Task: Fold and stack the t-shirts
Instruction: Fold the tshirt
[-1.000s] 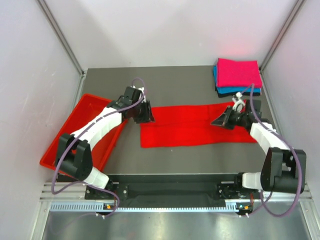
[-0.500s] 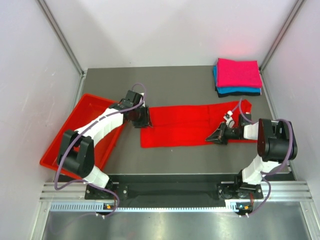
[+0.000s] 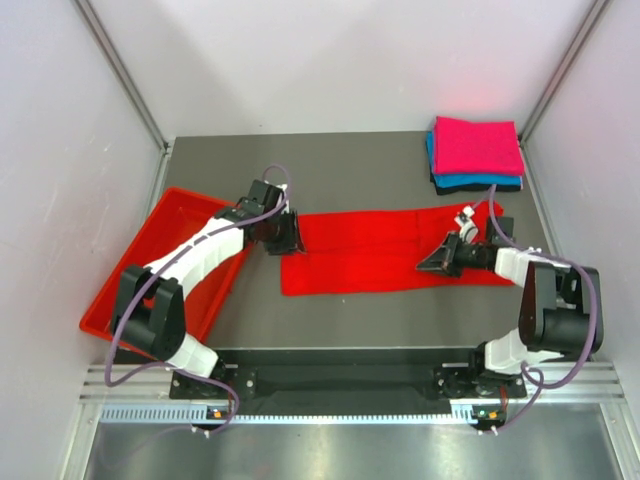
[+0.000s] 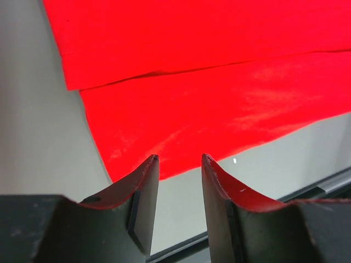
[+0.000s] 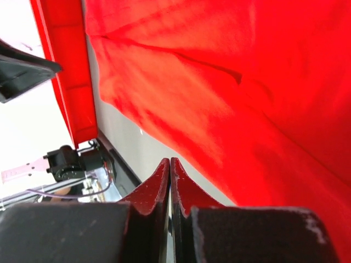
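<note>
red t-shirt (image 3: 380, 250) lies mid-frame as a flat strip, folded stack (image 3: 477, 152) upper right. looks light and limp — pinch both layers at an end corner. left gripper (image 4: 178, 159) jaws parted, empty, at its left end; right gripper (image 5: 170, 160) closed on nothing.

- The red t-shirt (image 3: 390, 252) is soft cloth, matt from above, with a faint sheen along its folds in the left wrist view.
- The magenta-pink t-shirt (image 3: 477, 145) and the teal-blue t-shirt (image 3: 465, 182) look like the same matt cloth. The black t-shirt (image 3: 480, 189) shows only an edge, probably cloth too.
- The tray (image 3: 135, 245) is rigid red plastic, smooth and slightly glossy.
- The counter (image 3: 350, 170) is dark grey, smooth and matt.
- The left gripper (image 4: 180, 159) and right gripper (image 5: 170, 160) have black matt fingers with rough, grainy edges.
- The rail (image 3: 350, 450) is brushed metal.
</note>
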{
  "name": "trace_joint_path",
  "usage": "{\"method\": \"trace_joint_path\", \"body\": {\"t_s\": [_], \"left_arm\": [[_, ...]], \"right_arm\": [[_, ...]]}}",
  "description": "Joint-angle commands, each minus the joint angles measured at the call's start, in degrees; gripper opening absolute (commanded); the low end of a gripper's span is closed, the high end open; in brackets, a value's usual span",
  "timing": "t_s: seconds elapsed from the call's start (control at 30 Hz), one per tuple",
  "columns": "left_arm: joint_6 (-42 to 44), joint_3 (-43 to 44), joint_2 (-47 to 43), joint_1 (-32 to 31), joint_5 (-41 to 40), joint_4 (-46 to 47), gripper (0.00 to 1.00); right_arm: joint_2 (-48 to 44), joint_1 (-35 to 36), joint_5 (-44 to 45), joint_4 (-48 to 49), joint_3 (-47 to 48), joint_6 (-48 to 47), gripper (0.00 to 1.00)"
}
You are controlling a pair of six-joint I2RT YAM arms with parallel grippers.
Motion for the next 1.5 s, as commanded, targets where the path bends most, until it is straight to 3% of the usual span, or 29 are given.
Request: {"method": "trace_joint_path", "body": {"t_s": [0.0,0.33,0.53,0.7,1.13,1.33,1.47], "left_arm": [[1.1,0.0,-3.2,0.3,2.1,0.9,0.42],[1.6,-0.9,-3.4,0.3,1.1,1.1,0.42],[1.7,-0.8,-4.5,0.3,1.1,0.8,0.42],[1.1,-1.0,-4.8,0.3,0.8,1.0,0.43],[1.5,-2.3,-4.1,0.6,0.1,0.1,0.45],[1.5,-1.7,-3.9,0.6,0.1,0.1,0.45],[1.0,-1.7,-4.1,0.6,1.2,0.9,0.46]], "right_arm": [[2.2,-0.3,-0.6,0.5,-2.3,-1.9,0.0],[10.8,-1.6,5.4,4.6,-3.8,-1.0,0.0],[3.4,-2.8,5.7,-3.7,-1.8,-1.8,0.0],[-3.6,-4.3,11.8,-12.5,2.5,-3.8,0.0],[7.4,-14.9,14.2,-8.7,0.3,-5.9,0.0],[0.1,-15.7,12.5,-14.1,3.5,-5.6,0.0],[-6.0,-15.5,17.3,-16.9,7.1,-4.4,0.0]]}}
